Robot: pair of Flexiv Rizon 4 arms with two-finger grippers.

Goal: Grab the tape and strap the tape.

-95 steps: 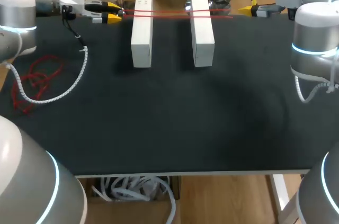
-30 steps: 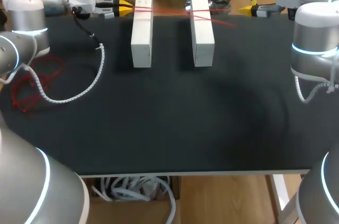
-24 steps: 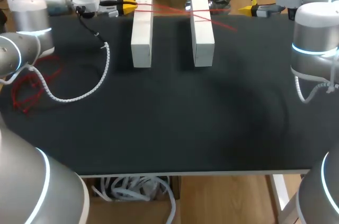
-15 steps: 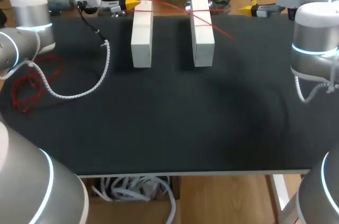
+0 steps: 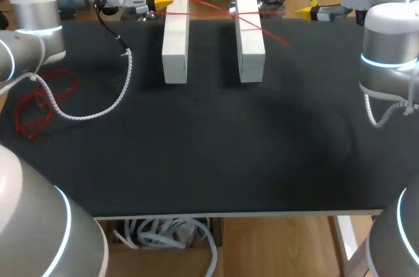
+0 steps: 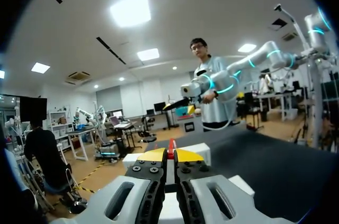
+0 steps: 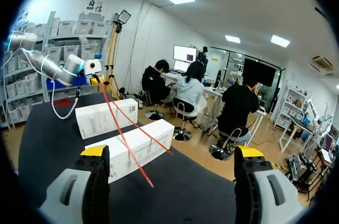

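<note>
Two white boxes (image 5: 175, 38) (image 5: 249, 38) lie side by side at the back of the black table (image 5: 209, 152). A thin red tape (image 5: 262, 27) runs across both. Its two strands cross on the right-hand box, and a loose end sticks out in the air just past it. My left gripper (image 5: 162, 3) is at the far end of the left-hand box, shut on the tape. In the left wrist view the tape (image 6: 170, 151) shows as a red sliver between the closed tips of the left gripper (image 6: 169, 155). My right gripper (image 7: 172, 154) hangs open at the back right, beyond the boxes (image 7: 139, 147) and the tape (image 7: 126, 142), holding nothing.
A heap of spare red tape (image 5: 38, 103) lies at the table's left edge. A white coiled cable (image 5: 98, 110) from my left arm droops across the table beside it. My right arm's grey column (image 5: 389, 48) stands at the right edge.
My left gripper has moved right and toward the far edge with the tape. The strands now slant across the boxes and the loose end has swung nearer. The right arm has stayed still.
</note>
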